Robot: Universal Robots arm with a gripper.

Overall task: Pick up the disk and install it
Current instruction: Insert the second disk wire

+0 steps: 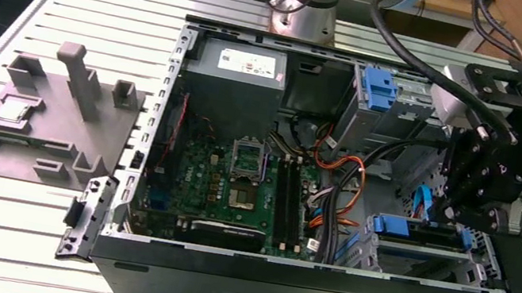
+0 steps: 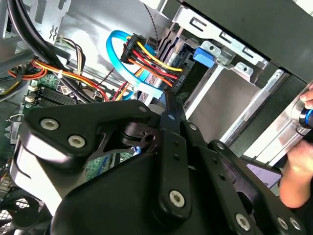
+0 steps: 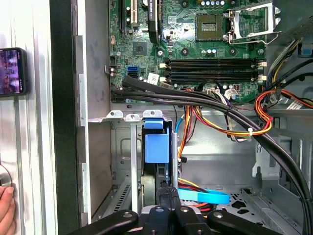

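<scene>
Item: my gripper [image 1: 479, 221], lowered into the open computer case [image 1: 322, 286] at the exterior view's right, beside the drive bay [image 1: 425, 252]. Finger state: fully shut, on nothing.

Item: the disk [image 3: 157, 147], blue-framed, standing on edge in the bay slot directly ahead of my gripper, long axis running away from me into the bay.

Clearances: metal bay walls close on both sides; bundled cables [image 3: 234, 115] and a blue data cable [image 3: 205, 197] crowd the approach. Motherboard [image 1: 233, 182] lies well apart.
</scene>
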